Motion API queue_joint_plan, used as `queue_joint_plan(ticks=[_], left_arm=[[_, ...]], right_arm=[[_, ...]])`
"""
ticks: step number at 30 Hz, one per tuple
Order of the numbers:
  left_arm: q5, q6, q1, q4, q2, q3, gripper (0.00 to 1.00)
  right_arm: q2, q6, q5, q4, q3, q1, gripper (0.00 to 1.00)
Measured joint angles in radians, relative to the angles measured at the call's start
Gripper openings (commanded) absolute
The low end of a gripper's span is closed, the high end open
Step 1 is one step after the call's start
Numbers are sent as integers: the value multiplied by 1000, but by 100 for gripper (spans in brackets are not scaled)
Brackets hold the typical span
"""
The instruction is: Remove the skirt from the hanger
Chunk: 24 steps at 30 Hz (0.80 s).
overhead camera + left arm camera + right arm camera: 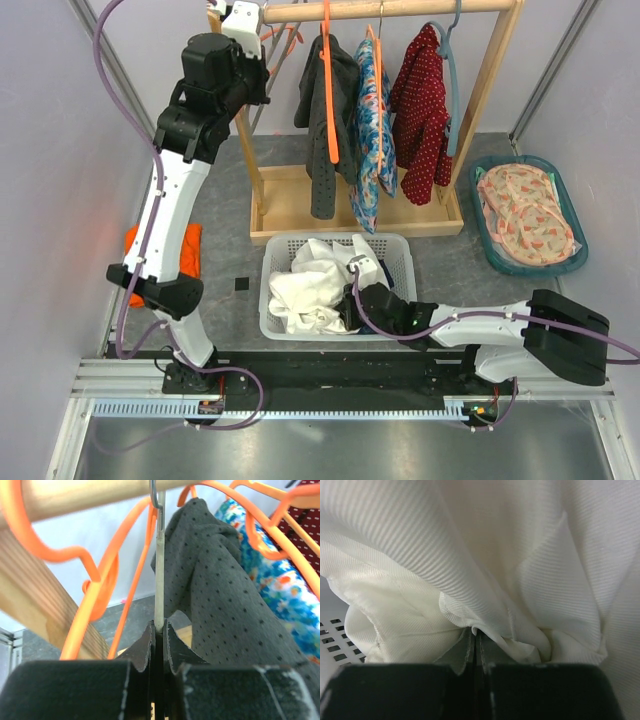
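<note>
On the grey table (450, 265), between pale walls (50, 150), a white skirt (485, 555) in the basket (268, 290) is pinched by the right gripper (476, 637); a hanger (159, 580) is clamped by the left gripper (159, 630).

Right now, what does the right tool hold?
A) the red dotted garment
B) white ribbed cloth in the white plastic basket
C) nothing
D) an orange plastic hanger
B: the right tool is shut on a fold of white ribbed cloth, in the white plastic basket.

From above, the white cloth (305, 290) in the basket (266, 290) hides my right fingers (466, 652), and I can't tell what garment it is.
</note>
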Motion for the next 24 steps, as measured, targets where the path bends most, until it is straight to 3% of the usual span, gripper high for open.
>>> queue_joint_plan(ticks=[7,17,20,23,24], left_arm=[[-31,34,-1,-41,93,127,2],[-58,39,0,-27,119,132,5],[-57,38,1,-12,107,104,18],[-52,35,2,-18,73,46,45],[-50,32,2,-25,60,27,70]], right_arm=[[-50,44,-2,46,-48,0,0],[-125,99,-6,69,-104,0,0],[-156,110,-7,62,-121,1,0],[-185,113,-6,43,-124,1,0],[-193,113,-6,36,-124,1,0]])
